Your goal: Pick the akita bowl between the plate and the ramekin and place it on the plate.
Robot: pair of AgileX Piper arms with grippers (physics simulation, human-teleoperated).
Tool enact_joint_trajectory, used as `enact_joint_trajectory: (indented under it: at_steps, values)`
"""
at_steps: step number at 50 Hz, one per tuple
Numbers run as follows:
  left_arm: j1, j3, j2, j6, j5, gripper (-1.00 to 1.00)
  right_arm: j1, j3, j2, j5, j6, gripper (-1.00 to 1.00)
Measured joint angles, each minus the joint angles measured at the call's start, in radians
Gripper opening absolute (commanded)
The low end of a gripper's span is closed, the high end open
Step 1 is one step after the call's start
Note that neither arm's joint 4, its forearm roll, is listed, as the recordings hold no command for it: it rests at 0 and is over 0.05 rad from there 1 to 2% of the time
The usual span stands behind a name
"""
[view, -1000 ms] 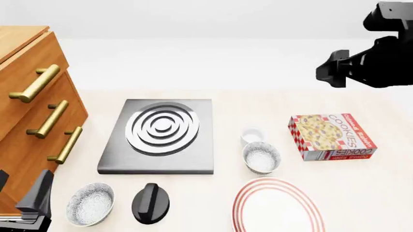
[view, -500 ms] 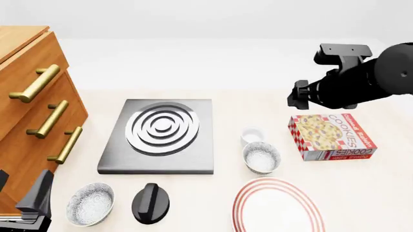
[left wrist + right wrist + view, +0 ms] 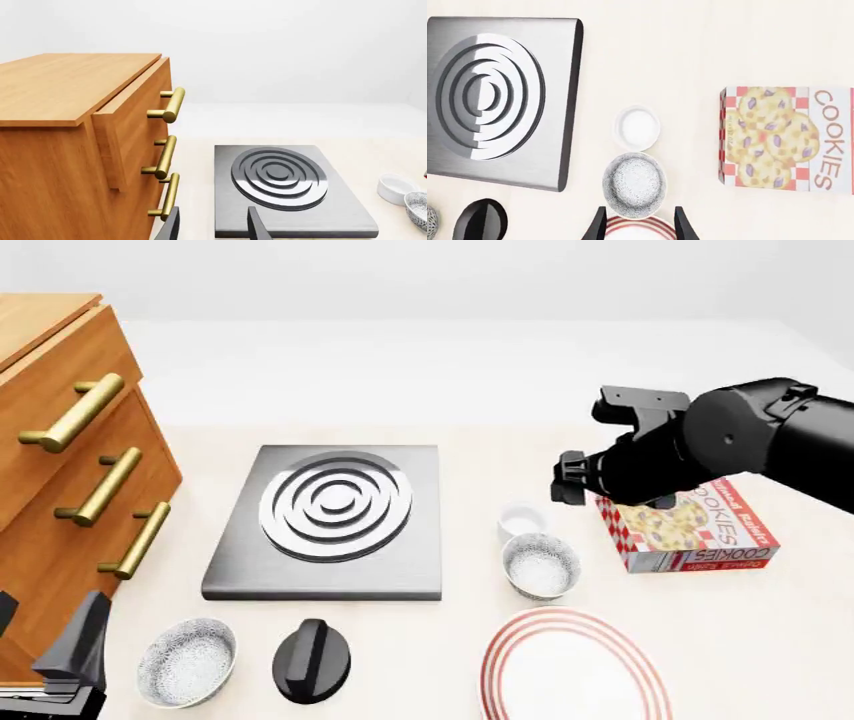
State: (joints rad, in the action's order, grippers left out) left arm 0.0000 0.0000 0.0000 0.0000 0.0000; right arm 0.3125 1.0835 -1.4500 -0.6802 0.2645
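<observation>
The step in hand looked like the reach: nothing was picked up yet. The right gripper (image 3: 635, 220) hung in the air above the akita bowl (image 3: 539, 565), and its two fingers were spread apart with nothing between them. In the right wrist view the bowl sat just ahead of the finger tips.

The akita bowl stood on the table just behind the plate (image 3: 577, 668), on the side far from the robot. The ramekin (image 3: 522, 521) stood just behind the bowl, so the bowl was in the middle of the two. The plate had nothing on it.

I think the next move called for the right gripper to go down over the bowl's rim, close on it, lift it, and bring it toward the robot onto the plate.

The left gripper (image 3: 213, 227) rested low, far to the left of the plate, beside the wooden drawers (image 3: 60, 480). Its fingers were apart and held nothing.

Counting things: two speckled bowls, because a second bowl (image 3: 186, 661) sat well to the left of the plate. One plate, one ramekin, one cookie box (image 3: 687, 525), one grey burner (image 3: 334, 520), and one black knob (image 3: 311, 659).
</observation>
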Motion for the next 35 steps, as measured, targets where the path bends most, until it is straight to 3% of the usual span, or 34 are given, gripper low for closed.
enact_joint_trajectory:
  at_steps: [17, 35]
  values:
    - [0.0, 0.0, 0.0, 0.0, 0.0, 1.0, 0.022, -0.051, -0.055, 0.07, 0.035, 1.0]
    - [0.0, 0.0, 0.0, 0.0, 0.0, 1.0, -0.017, -0.087, -0.08, 0.113, 0.033, 1.0]
